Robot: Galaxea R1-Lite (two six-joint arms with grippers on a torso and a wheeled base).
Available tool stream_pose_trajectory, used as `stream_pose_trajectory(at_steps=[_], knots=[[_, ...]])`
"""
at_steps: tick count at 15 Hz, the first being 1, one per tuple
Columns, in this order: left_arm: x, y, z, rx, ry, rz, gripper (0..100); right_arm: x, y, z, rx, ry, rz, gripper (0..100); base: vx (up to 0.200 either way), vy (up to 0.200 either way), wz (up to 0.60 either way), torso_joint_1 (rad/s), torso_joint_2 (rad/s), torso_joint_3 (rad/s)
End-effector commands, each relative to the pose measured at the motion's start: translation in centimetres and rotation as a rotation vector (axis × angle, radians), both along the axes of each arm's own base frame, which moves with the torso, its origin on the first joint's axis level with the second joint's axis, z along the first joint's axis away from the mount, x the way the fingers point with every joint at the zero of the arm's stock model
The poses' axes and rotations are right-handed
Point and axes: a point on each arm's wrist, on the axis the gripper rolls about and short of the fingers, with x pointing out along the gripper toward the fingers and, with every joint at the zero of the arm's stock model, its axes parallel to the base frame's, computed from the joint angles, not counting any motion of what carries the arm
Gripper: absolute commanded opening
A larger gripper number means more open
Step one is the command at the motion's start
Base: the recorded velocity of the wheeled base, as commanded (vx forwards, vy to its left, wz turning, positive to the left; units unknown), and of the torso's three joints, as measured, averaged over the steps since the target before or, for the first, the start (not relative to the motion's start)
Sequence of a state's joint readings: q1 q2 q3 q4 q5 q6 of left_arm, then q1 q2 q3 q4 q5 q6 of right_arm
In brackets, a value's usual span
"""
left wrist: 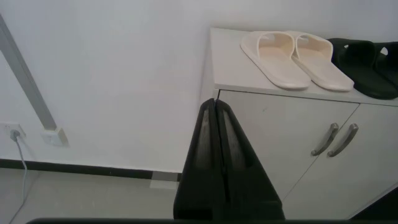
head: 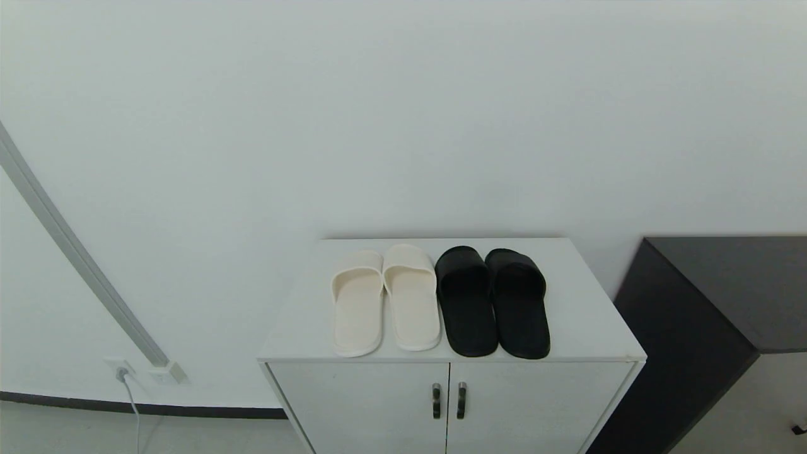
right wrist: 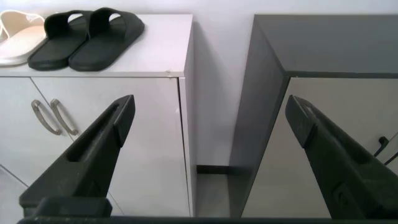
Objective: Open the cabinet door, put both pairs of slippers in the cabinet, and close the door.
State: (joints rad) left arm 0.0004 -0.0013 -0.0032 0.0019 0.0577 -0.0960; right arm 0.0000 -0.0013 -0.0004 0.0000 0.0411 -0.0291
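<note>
**A:** Where do the slippers sit?

**B:** Both pairs are on top of the white cabinet [head: 599, 328], at the lower centre of the head view. The cream slippers [head: 384, 299] lie to the left of the black slippers [head: 493, 302]. The 2 pairs touch side by side, toes toward the wall.

**A:** And the doors?

**B:** Both are shut. The left-door handle [head: 435, 400] and the right-door handle [head: 461, 400] stand upright just beside each other at the bottom centre.

**A:** What about the tools?

**B:** The left tool [left wrist: 216, 112] has its fingers pressed together and carries nothing. It is low, in front of the cabinet. The right tool [right wrist: 209, 106] is spread wide and empty, facing the gap between the cabinet and the dark cabinet [head: 725, 296].

**A:** How will these things handle?

**B:** The slippers look like light moulded foam, so probably bendy and matt rather than slick. I'd pinch the strap arch, or squeeze the 2 touching inner edges of a pair so both lift at once. A grip on the heel would likely let the sole droop. The handles look like rigid bars with room behind them for a finger. The doors should swing easily from hinges at their outer edges.
</note>
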Motion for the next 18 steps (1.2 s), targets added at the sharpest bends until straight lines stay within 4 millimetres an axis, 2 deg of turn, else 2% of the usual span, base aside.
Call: stream_pose_trajectory(at_steps=[1,13,14,15,16,18], knots=[[0.0,0.0,0.0,-0.001,0.001,0.002,0,0.0,0.0,0.0,-0.002,0.003,0.000,100,0.000,0.000,0.00,0.000,0.00,0.000],[0.0,0.0,0.0,-0.004,0.002,0.000,0,0.0,0.0,0.3,0.045,-0.014,-0.008,100,0.000,0.000,0.00,0.000,0.00,0.000],[0.0,0.0,0.0,-0.004,0.001,0.000,0,-0.6,-0.1,3.5,0.073,-0.091,-0.008,100,0.000,0.000,0.00,0.000,0.00,0.000],[0.0,0.0,0.0,-0.004,0.001,0.000,0,-0.7,-0.1,5.6,0.106,-0.105,0.002,100,0.000,0.000,0.00,0.000,0.00,0.000],[0.0,0.0,0.0,-0.002,0.002,0.000,0,0.4,-0.1,7.0,0.103,-0.024,0.020,100,0.000,0.000,0.00,0.000,0.00,0.000],[0.0,0.0,0.0,-0.004,0.002,-0.001,0,2.9,0.1,6.4,0.081,0.149,0.073,100,0.000,0.000,0.00,0.000,0.00,0.000]])
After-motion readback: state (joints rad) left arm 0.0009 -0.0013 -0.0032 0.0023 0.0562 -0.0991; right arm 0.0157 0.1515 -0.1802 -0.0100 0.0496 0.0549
